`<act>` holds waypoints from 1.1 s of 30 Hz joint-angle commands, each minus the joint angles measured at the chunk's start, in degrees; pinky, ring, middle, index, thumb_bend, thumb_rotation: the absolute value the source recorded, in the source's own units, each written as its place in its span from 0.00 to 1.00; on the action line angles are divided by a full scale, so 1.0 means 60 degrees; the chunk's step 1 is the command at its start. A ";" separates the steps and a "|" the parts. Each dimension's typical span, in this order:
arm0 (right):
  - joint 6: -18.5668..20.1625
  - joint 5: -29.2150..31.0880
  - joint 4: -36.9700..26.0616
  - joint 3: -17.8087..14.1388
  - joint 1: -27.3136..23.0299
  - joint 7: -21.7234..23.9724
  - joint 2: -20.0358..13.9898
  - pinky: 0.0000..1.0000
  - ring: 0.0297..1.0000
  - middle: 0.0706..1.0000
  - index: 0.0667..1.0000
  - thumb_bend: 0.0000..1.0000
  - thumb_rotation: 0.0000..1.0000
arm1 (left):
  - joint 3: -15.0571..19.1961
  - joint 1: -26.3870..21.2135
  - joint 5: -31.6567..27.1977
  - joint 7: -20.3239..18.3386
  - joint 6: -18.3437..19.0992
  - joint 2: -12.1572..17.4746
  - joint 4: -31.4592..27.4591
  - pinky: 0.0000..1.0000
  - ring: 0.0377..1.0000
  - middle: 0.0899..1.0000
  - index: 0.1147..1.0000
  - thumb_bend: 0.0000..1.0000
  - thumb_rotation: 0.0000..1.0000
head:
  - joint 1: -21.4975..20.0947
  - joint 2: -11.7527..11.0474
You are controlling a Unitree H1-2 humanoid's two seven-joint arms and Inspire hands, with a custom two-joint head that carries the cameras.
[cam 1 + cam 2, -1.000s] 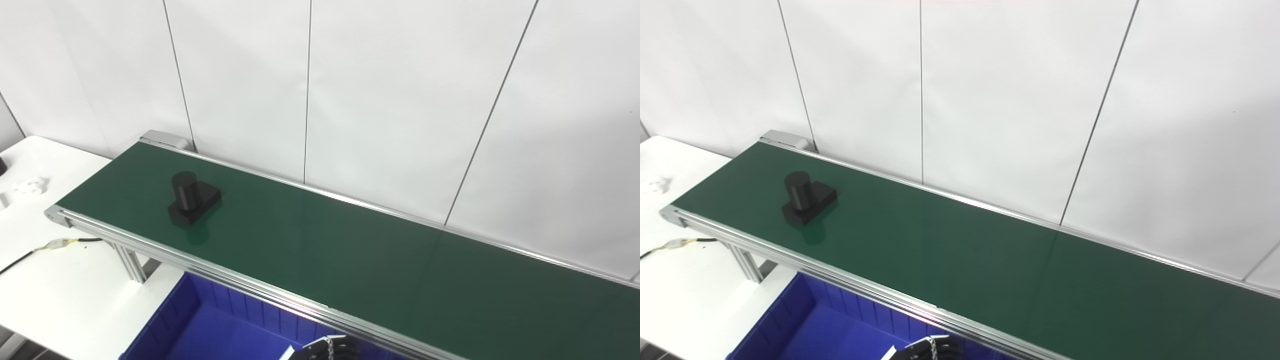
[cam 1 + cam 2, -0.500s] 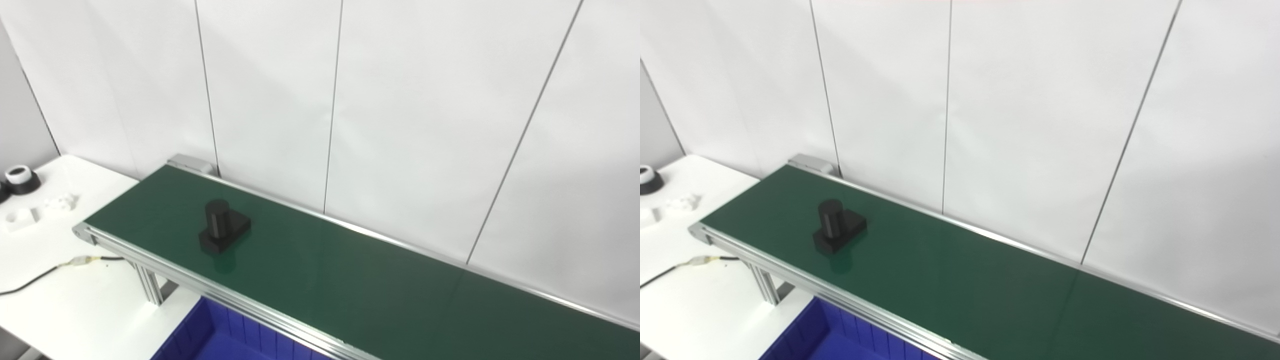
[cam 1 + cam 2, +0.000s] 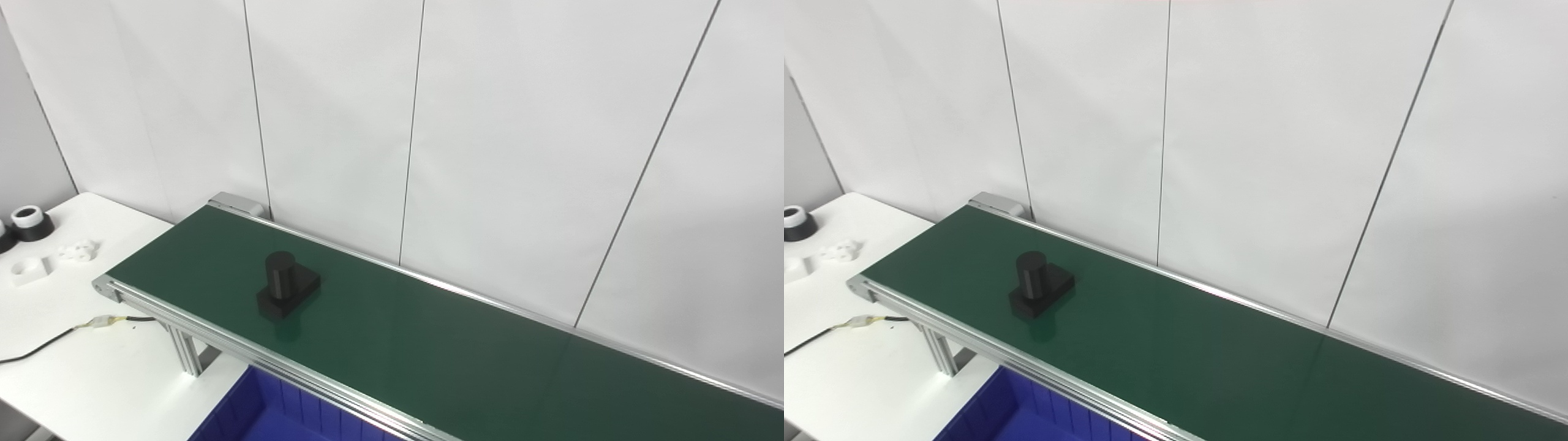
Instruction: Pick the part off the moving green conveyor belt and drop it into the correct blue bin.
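Note:
A black part (image 3: 286, 292), a short cylinder standing on a flat rectangular base, rides upright on the green conveyor belt (image 3: 429, 349) near its left end; the same black part (image 3: 1040, 291) shows in the right eye view. Below the belt's near rail a corner of a blue bin (image 3: 269, 413) shows at the bottom edge. Neither of my hands appears in either view.
A white table (image 3: 79, 367) lies left of the belt, carrying small white parts (image 3: 76, 250), a black-and-white ring (image 3: 29, 222) and a cable (image 3: 67, 331). The belt's aluminium leg (image 3: 187, 356) stands beside the bin. White wall panels run close behind the belt.
The camera has tilted up and turned left, so the whole scene shifted and the hand seen at the bottom edge 1.0 s ago dropped out of view. The black part has travelled rightward along the belt.

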 commanded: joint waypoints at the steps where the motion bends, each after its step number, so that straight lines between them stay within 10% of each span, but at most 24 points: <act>1: -0.0565 0.0048 -0.0251 -0.0077 -0.0103 -0.0051 -0.0073 0.60 0.69 0.75 0.83 0.42 0.51 | -0.0029 -0.0160 -0.0039 -0.0111 -0.0392 -0.0126 -0.0178 0.68 0.71 0.70 0.70 0.98 0.28 | 0.0018 0.0028; 33: 0.0134 -0.1212 -0.3219 -0.1184 0.0543 -0.0306 -0.1017 0.55 0.64 0.67 0.75 0.56 0.44 | -0.0242 -0.0203 0.0651 0.0554 -0.0389 -0.0545 -0.0219 0.66 0.70 0.72 0.72 0.98 0.31 | 0.0672 0.0232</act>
